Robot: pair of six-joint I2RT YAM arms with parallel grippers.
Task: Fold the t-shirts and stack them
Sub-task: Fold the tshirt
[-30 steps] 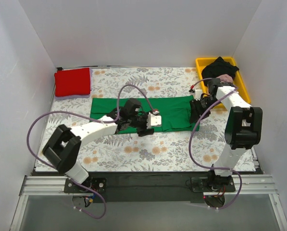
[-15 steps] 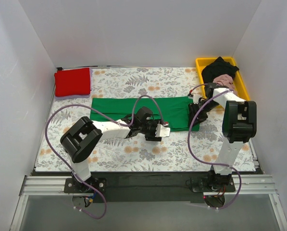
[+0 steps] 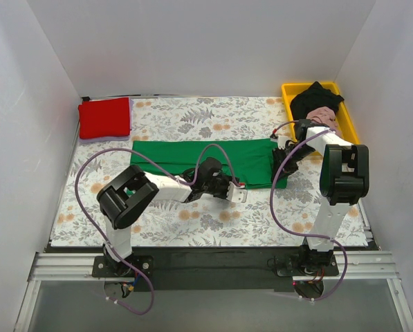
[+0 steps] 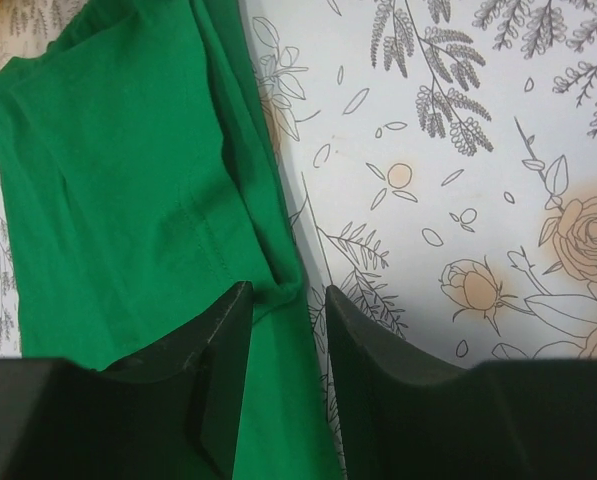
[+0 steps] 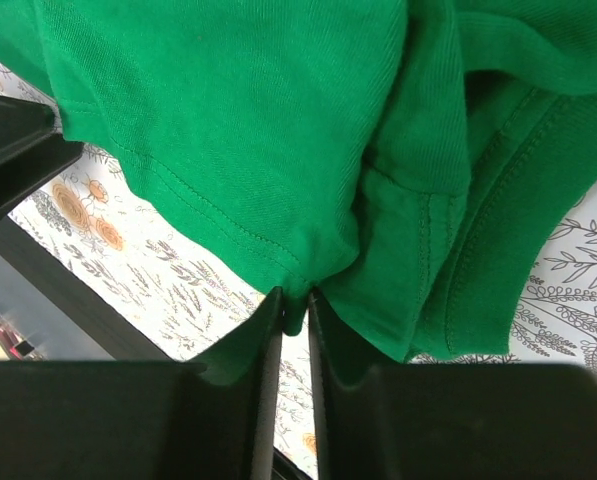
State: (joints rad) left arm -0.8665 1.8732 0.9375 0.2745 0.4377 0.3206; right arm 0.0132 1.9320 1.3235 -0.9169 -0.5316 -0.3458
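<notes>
- Green tee (image 3: 192, 153) lies as a long flat band, left to right, across the middle of the floral cloth (image 3: 192, 221)
- Left gripper (image 4: 286, 292) is low over the tee's near edge, right of its middle
- Its fingers (image 4: 228, 340) stand a little apart and straddle a puckered ridge of the hem; green lies under one finger and bare floral cloth beside the other
- Right gripper (image 5: 295, 297) is at the tee's right end, with its fingers nearly together and clamped on a pinch of the stitched hem
- Above that pinch, in the right wrist view, several layers of green hang bunched and folded over each other
- Red tee (image 3: 104, 117) sits folded in a neat square at the far left corner, well apart from the green tee
- Tray (image 3: 286, 93) stands at the far right corner and holds a loose heap: black tee (image 3: 317, 97) on the far side, pink tee (image 3: 324, 114) just nearer
- Purple cable (image 3: 216, 149) from the left arm loops over the green tee
</notes>
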